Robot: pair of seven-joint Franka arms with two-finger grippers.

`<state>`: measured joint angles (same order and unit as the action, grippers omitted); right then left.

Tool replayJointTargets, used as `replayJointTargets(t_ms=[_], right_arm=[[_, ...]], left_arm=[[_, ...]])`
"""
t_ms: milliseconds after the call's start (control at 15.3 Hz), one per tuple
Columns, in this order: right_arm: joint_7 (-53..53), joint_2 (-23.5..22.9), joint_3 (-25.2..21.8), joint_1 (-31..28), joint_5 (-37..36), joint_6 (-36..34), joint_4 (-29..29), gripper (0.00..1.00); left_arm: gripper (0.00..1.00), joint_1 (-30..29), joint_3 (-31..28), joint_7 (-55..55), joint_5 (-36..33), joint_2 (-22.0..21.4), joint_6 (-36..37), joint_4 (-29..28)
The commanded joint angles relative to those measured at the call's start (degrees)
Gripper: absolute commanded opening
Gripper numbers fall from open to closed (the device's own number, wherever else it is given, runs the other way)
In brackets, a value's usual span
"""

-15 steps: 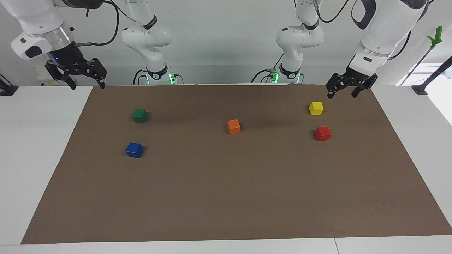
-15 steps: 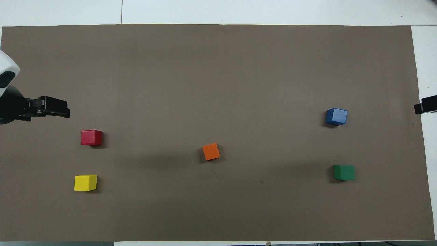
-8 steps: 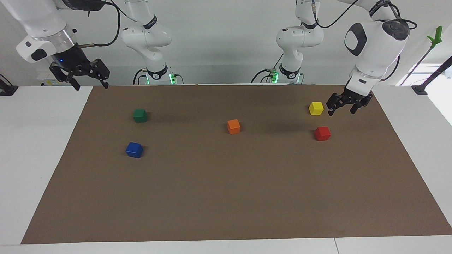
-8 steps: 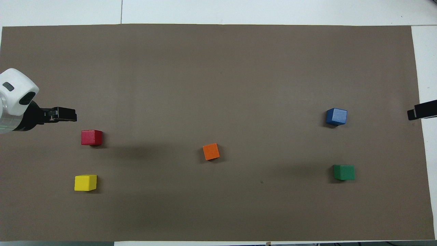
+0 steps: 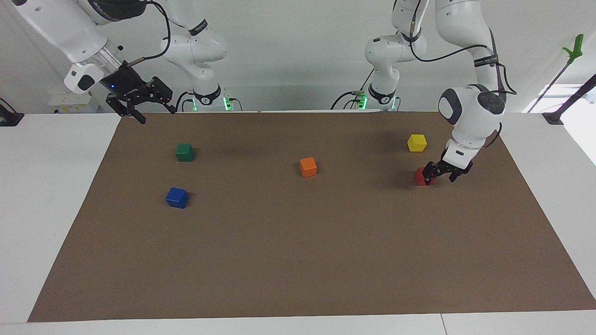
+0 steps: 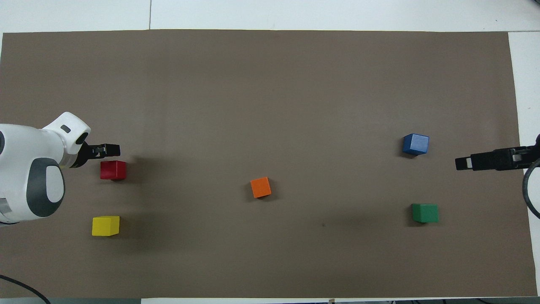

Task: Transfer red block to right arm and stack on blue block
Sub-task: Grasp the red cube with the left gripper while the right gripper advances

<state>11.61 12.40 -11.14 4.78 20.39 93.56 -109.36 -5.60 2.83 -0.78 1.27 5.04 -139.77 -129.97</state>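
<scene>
Five small cubes lie on the brown mat (image 5: 298, 260) that covers the counter (image 5: 51, 195), and the one that matters now, the red block (image 5: 423, 177), sits on the mat toward the left arm's end, farther from the robots than the yellow cube (image 5: 416, 142) and well apart from the orange cube (image 5: 308, 166) in the middle. The left tool (image 5: 443, 174) is low over the mat, right at the red block, with its fingers apart. In the facing view one finger crosses the block's edge on the side toward the left arm's end, while the other hangs clear of the block, farther toward that end. So the block appears to lie just off the tool's centre, toward the middle of the counter. In the overhead view the left tool (image 6: 105, 149) shows a finger just past the red block (image 6: 113, 169), on the side away from the robots. Whether any finger touches the cube cannot be told. A cube has no long axis, so my judgement is that the grasp turns on a small sideways correction to bring the block between the fingers before closing.

The right tool (image 5: 142, 101) hangs in the air over the middle of the mat's edge at the right arm's end, fingers spread, holding nothing. The blue block (image 5: 177, 197) rests on the mat at that end, farther from the robots than the green cube (image 5: 184, 152). The left arm is plainly the nearer one to the red block; neither handover nor stacking has begun.
</scene>
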Motion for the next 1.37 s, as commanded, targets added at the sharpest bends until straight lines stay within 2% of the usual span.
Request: replayJointTargets(t_ms=[0, 391, 522, 587, 652, 717, 913, 1174, 1304], right_arm=[[5.68, 2.19, -0.02, -2.31, 9.55, 2.24, -6.46, 1.00], [20.00, 2.28, -0.02, -4.26, 27.93, 1.98, -15.43, 1.00], [21.26, 2.28, 0.07, -4.17, 33.55, 1.28, -17.62, 1.00], [22.74, 2.10, -0.02, -4.17, 37.15, 0.40, -19.38, 1.00], [25.71, 1.75, -0.02, -4.17, 40.23, 0.13, -21.14, 1.00], [27.05, 1.75, 0.07, -3.91, 41.91, -0.22, -22.37, 1.00], [27.41, 1.58, 0.07, -3.55, 48.41, -4.69, -24.31, 1.00], [33.90, 0.09, 0.07, -3.46, 59.04, -11.54, -28.35, 1.00], [39.43, -1.93, 0.16, -3.46, 63.44, -15.84, -31.42, 1.00]], left_arm=[[1.00, -0.12, 0.33, -0.71, 0.13, -1.88, -1.03, -2.65], [1.00, 0.06, 0.33, -1.06, 0.05, -2.67, 2.12, -3.89], [1.00, 0.67, 0.42, -0.97, 0.13, -2.93, 2.75, -3.98], [0.76, 0.68, 0.42, -0.97, 0.13, -2.93, 3.01, -4.15], [0.28, 0.59, 0.42, -0.89, 0.13, -3.02, 3.97, -3.98], [0.00, 0.41, 0.51, -0.45, 0.22, -2.93, 6.07, -3.02], [0.00, 1.90, 0.95, 4.44, 0.66, -3.37, 20.18, 5.66], [0.00, 9.80, 1.21, 22.00, 0.84, -7.58, 47.33, 23.49], [0.00, 11.57, 2.70, 30.10, 3.36, -8.73, 57.37, 31.23]])
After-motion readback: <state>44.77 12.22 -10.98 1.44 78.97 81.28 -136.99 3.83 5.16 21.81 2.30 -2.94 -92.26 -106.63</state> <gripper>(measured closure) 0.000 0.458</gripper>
